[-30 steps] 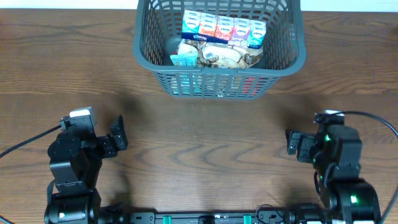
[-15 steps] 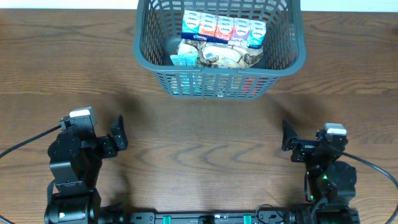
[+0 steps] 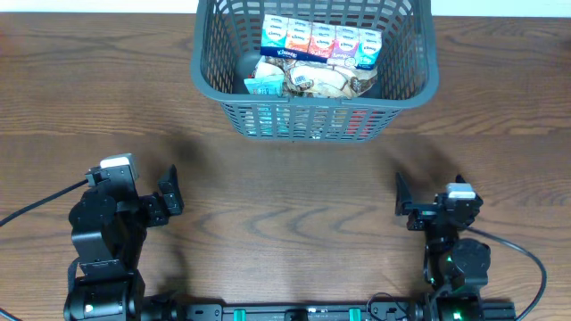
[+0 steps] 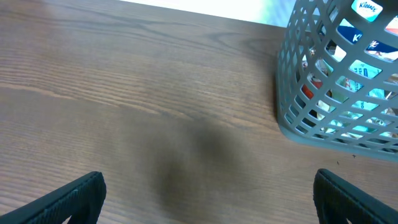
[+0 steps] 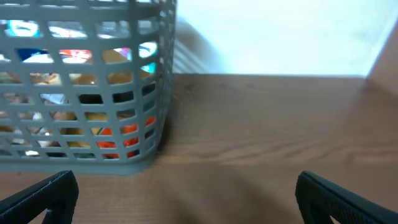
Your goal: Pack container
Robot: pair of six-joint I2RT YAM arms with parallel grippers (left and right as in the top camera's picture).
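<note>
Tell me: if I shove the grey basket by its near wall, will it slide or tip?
Probably slides: the basket sits flat on the table, wide and low. Its lattice wall looks stiff. The packs inside likely add some weight.

You are looking at a robotics lab bench: a wood-grain table [image 3: 294, 178], a left arm [image 3: 105, 236] and right arm [image 3: 455, 254] standing at a black mounting rail [image 3: 294, 313] on its near edge, trailing cables [image 3: 40, 201], a bare white backdrop [image 5: 280, 37] behind.
</note>
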